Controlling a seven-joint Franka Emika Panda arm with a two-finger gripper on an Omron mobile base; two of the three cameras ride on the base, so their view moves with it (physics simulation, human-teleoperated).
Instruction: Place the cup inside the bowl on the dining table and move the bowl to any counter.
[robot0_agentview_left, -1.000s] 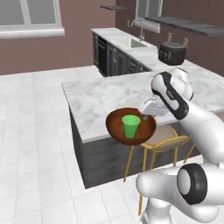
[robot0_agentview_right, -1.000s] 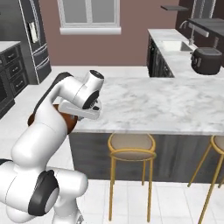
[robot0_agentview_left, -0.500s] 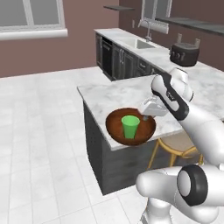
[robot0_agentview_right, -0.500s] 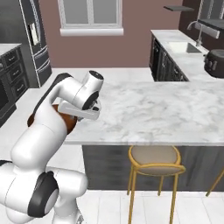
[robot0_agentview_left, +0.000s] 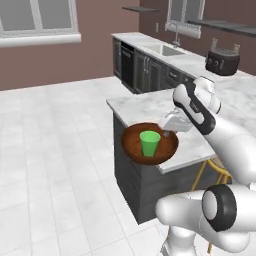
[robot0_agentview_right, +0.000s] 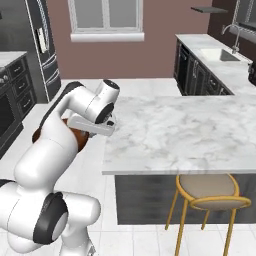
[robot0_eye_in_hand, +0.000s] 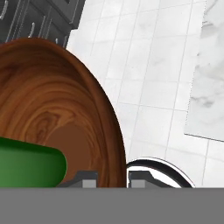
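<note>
Here the gripper (robot0_agentview_left: 167, 131) pinches the bowl (robot0_agentview_left: 149, 143) by its rim, carried past the dining table (robot0_agentview_left: 165, 105) corner, cup (robot0_agentview_left: 149, 143) upright inside. A tilt could topple it.

cup (robot0_agentview_left: 149, 143) in bowl (robot0_agentview_left: 134, 147) — bowl left of dining table (robot0_agentview_left: 150, 105)

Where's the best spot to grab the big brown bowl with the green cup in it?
Probably the bowl's thin rim, one finger inside and one outside, coming from above at the arm's side. The gripper already straddles it there. The bowl is too wide to span, and the cup stands upright in the middle.
</note>
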